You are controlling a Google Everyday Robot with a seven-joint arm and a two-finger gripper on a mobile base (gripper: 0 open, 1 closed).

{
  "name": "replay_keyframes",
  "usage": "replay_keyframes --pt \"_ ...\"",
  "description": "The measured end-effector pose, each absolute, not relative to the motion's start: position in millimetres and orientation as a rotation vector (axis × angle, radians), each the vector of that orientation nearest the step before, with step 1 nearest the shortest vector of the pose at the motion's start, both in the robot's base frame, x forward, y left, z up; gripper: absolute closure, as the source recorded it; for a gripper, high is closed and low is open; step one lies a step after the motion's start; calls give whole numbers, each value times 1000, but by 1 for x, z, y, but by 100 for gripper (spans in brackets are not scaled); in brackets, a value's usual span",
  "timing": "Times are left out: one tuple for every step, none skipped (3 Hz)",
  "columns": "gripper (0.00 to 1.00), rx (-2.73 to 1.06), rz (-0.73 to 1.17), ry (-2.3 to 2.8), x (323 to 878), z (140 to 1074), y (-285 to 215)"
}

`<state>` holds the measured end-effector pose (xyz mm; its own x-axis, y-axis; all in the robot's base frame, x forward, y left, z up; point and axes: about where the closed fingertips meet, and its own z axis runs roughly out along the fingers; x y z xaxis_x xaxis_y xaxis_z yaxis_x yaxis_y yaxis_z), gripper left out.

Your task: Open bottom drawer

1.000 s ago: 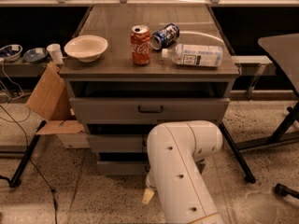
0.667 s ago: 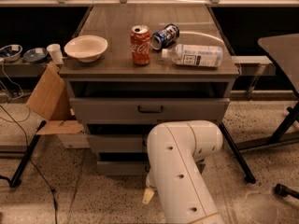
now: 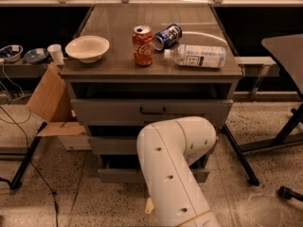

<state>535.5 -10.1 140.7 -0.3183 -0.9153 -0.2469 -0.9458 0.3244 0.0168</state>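
Unmoved since a second ago: cans and upper drawers; arm shifted left, bottom drawer out a little more. From the one camera view, looking down on a grey three-drawer cabinet (image 3: 118,25). White robot arm (image 3: 175,160) bent in front of the lower two drawers, covering their middles. Gripper hidden behind that arm, low before the cabinet; clenched or released, cannot tell. Bottom drawer (image 3: 118,175) lowest of the three, near the floor, visible only at its left and right ends past the arm, with a dark gap above its front and its handle covered. Top drawer (image 3: 104,111) with dark bar handle (image 3: 153,110) in plain sight. On the cabinet top: white bowl (image 3: 87,48) at left, upright red Coca-Cola can (image 3: 142,45), blue can (image 3: 167,36) on its side just behind, clear plastic bottle (image 3: 199,56) lying at right. Cardboard box (image 3: 49,100) leaning by the cabinet's left side.
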Motion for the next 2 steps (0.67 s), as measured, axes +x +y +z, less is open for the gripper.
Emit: replay_keyframes --pt "0 -1699 246 2400 524 141 -10" --pt "0 -1699 246 2400 524 143 -9"
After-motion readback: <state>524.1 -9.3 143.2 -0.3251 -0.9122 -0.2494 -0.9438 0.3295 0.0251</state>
